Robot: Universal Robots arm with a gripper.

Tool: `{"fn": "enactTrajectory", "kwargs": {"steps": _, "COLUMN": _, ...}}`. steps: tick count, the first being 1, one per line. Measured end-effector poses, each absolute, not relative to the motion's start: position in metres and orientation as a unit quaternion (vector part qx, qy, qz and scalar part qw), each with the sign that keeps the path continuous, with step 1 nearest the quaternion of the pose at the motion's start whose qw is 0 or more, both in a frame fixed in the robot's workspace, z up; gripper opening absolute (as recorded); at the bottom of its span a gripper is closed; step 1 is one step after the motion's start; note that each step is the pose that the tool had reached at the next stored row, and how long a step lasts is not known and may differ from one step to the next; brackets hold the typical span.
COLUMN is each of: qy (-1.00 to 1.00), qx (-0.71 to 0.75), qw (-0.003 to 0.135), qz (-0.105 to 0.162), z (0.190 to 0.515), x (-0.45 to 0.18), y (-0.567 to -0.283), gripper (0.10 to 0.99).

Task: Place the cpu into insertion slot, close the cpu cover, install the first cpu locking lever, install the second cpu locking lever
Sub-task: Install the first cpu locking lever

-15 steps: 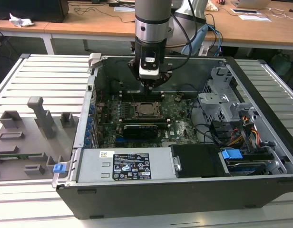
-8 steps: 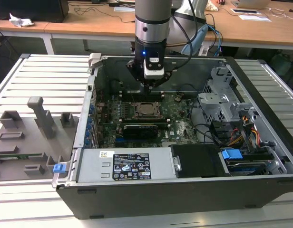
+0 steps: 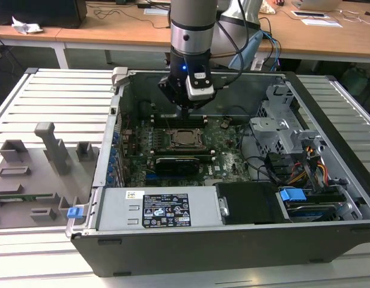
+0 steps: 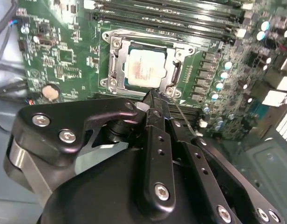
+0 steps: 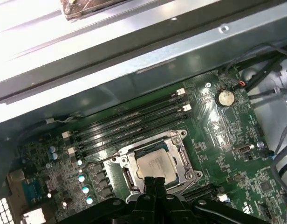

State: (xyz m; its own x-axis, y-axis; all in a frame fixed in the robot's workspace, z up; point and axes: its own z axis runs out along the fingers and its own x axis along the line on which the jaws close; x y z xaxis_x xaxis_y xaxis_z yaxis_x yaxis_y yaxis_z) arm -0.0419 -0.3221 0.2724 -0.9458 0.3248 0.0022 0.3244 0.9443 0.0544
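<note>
Your gripper hangs low inside the open computer case, over the green circuit board; jaws pressed together, nothing pinched between them; in both wrist views the tips sit right at one edge of the socket; contact cannot be told. The chip lies flat in the socket, pale face up; the cover lies down around it, framing it; a thin metal lever slants beside the fingers.
</note>
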Motion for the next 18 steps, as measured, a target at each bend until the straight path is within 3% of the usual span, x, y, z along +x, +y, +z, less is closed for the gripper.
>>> {"fn": "enactTrajectory", "kwargs": {"steps": 18, "qy": 0.999, "qx": -0.022, "qw": -0.002, "qz": 0.027, "z": 0.272, "x": -0.0419, "y": -0.3221, "gripper": 0.106}}
